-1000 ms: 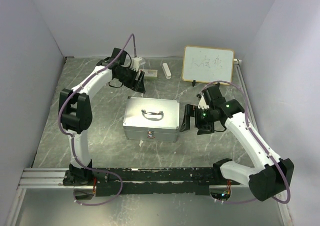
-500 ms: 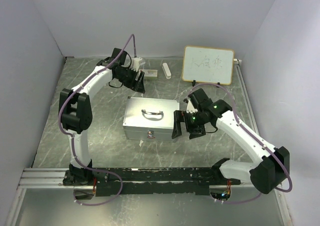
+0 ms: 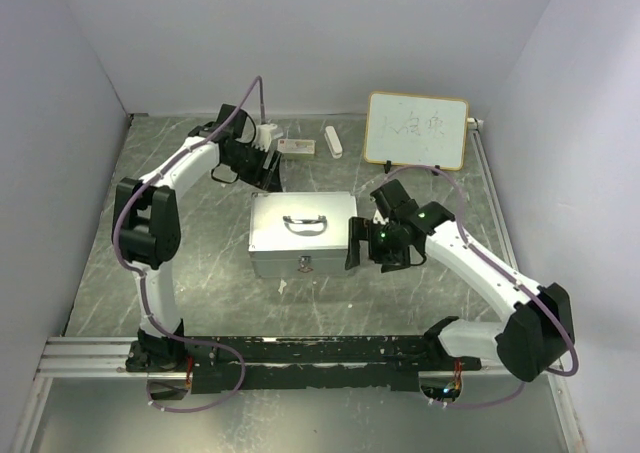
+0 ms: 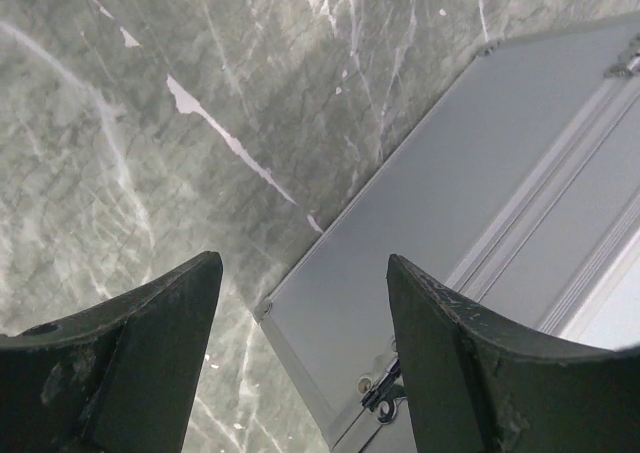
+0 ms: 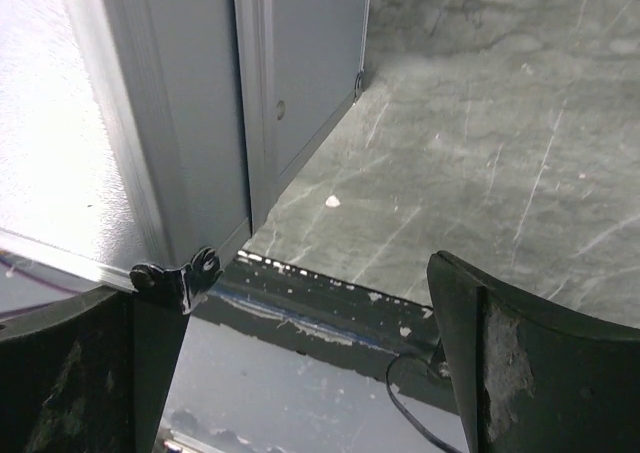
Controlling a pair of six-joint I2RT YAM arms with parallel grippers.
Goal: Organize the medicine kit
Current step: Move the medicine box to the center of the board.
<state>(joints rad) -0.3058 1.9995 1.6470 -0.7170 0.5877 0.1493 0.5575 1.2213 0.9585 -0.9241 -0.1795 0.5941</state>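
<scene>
The medicine kit (image 3: 302, 235) is a silver aluminium case, lid down, with its handle on top and a latch on the front, standing mid-table. My left gripper (image 3: 267, 169) hovers open just behind the case's back left corner. In the left wrist view the case's corner (image 4: 470, 223) lies below the left gripper (image 4: 303, 263), whose dark fingers (image 4: 150, 353) hold nothing. My right gripper (image 3: 364, 245) stands open beside the case's right side. In the right wrist view the case's wall (image 5: 180, 103) fills the upper left and the right gripper (image 5: 285, 283) is empty.
A small whiteboard (image 3: 417, 130) leans at the back right. A white stick-like item (image 3: 333, 140) and a small flat box (image 3: 296, 147) lie near the back wall. A black rail (image 3: 300, 353) runs along the near edge. Grey walls close in on three sides.
My right arm has swung left, bringing its open gripper up to the case's right side. The left gripper has barely moved.
</scene>
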